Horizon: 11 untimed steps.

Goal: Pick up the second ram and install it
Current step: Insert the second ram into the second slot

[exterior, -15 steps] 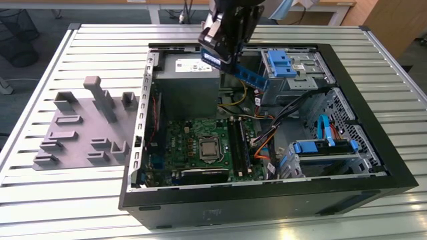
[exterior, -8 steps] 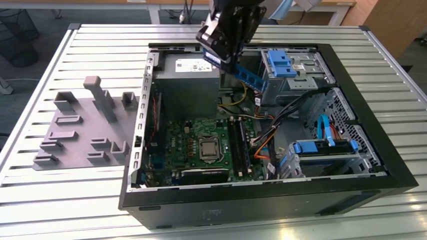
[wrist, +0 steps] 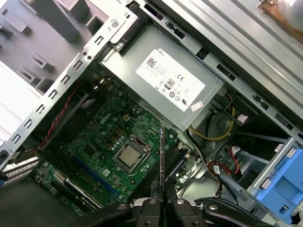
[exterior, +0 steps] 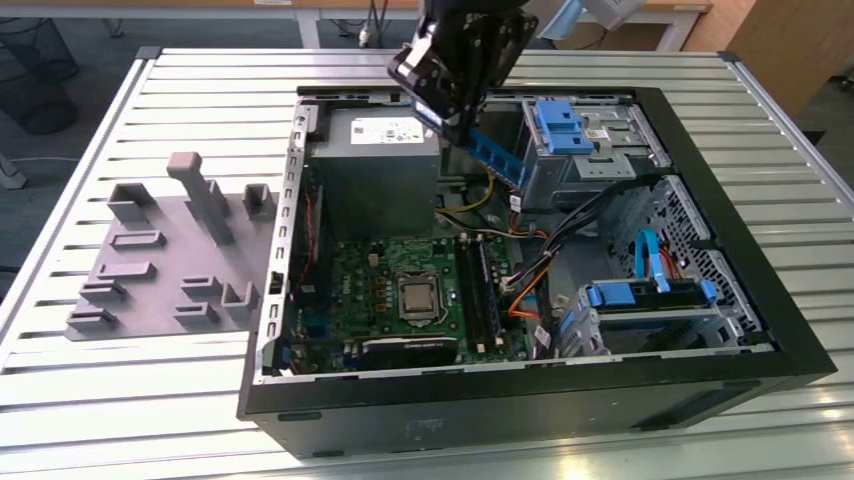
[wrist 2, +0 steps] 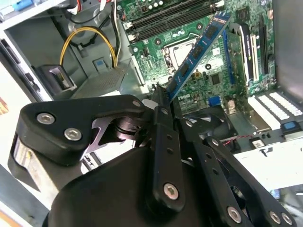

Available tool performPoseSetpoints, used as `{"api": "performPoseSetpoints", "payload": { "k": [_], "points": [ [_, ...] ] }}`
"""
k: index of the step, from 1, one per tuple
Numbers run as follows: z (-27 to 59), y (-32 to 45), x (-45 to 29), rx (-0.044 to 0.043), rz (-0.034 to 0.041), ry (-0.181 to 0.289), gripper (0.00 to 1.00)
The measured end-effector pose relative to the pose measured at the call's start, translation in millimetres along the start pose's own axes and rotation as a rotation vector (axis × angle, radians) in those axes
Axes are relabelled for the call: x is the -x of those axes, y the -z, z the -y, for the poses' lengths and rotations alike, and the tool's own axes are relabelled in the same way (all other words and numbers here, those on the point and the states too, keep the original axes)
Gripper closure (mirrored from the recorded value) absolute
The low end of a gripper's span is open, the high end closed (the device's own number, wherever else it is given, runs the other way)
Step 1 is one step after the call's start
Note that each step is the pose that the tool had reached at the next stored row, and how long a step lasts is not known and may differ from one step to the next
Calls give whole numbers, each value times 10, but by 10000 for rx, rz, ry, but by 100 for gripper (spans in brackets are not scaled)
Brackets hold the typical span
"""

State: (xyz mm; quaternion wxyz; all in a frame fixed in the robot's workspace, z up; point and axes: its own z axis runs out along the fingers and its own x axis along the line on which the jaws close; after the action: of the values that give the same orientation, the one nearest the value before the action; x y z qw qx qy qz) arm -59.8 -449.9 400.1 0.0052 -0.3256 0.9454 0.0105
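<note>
The second ram [exterior: 489, 153] is a slim board with a row of black chips, and it hangs tilted in the air over the open computer case [exterior: 747, 380]. My gripper [exterior: 458, 128] is shut on the middle of it, above the power supply. In the second wrist view the ram [wrist 2: 196, 52] reaches from my gripper [wrist 2: 163, 96] out over the green motherboard [wrist 2: 222, 75]. It appears edge-on as a thin line [wrist: 162, 158] above my gripper [wrist: 162, 195] in the first wrist view. The long black memory slots [exterior: 478, 285] lie below, beside the processor socket [exterior: 418, 297].
A grey fixture plate [exterior: 160, 265] with upright blocks lies on the slatted table at the exterior view's left. Inside the case are the grey power supply [exterior: 374, 150], blue drive brackets [exterior: 571, 122], a blue-fronted drive cage [exterior: 647, 295] and loose cables [exterior: 534, 265].
</note>
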Motion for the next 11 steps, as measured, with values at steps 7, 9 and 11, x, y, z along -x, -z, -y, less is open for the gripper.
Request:
{"api": "performPoseSetpoints", "payload": {
  "k": [7,9,11],
  "points": [
    [-8,-10,7,-15,14,-878,86],
    [-11,-13,9,-18,19,-1127,86],
    [-13,-16,11,-23,23,-1378,86]
  ]
}}
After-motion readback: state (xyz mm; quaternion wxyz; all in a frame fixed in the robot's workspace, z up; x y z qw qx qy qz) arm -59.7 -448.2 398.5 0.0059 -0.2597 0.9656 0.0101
